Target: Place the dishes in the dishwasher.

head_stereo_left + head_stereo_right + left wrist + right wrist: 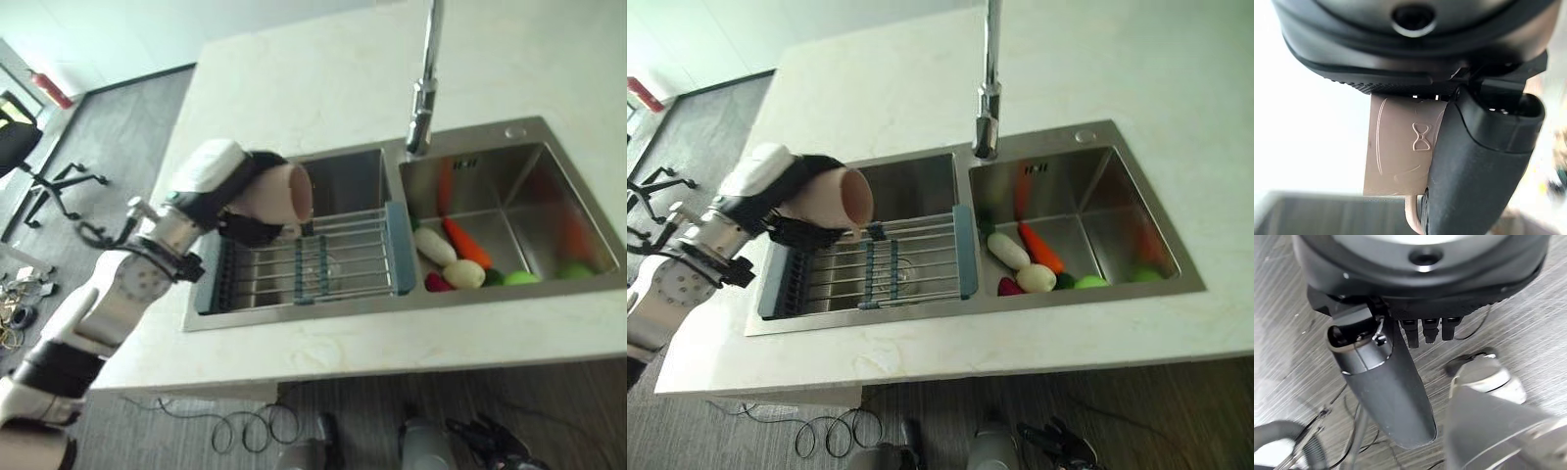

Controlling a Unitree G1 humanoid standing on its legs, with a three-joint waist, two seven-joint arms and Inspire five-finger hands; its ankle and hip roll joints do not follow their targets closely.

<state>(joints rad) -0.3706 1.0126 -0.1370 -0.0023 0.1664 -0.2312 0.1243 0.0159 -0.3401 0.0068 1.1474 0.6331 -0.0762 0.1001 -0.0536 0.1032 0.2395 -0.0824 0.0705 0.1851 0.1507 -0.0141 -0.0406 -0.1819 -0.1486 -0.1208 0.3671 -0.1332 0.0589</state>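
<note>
Over the left basin of the sink (509, 132), we have the left hand (217, 186) wrapped around a pink cup (282, 192), fingers curled on its body, thumb pressing its side in the wrist view. Cup lies tilted, mouth toward 3 o'clock, just above the drying rack (313, 264) it likely came off. No dishwasher visible. Vegetables (460, 257) sit in the right basin. Right hand (1386, 387) hangs low by the floor at 6 o'clock, thumb straight, holding nothing.
</note>
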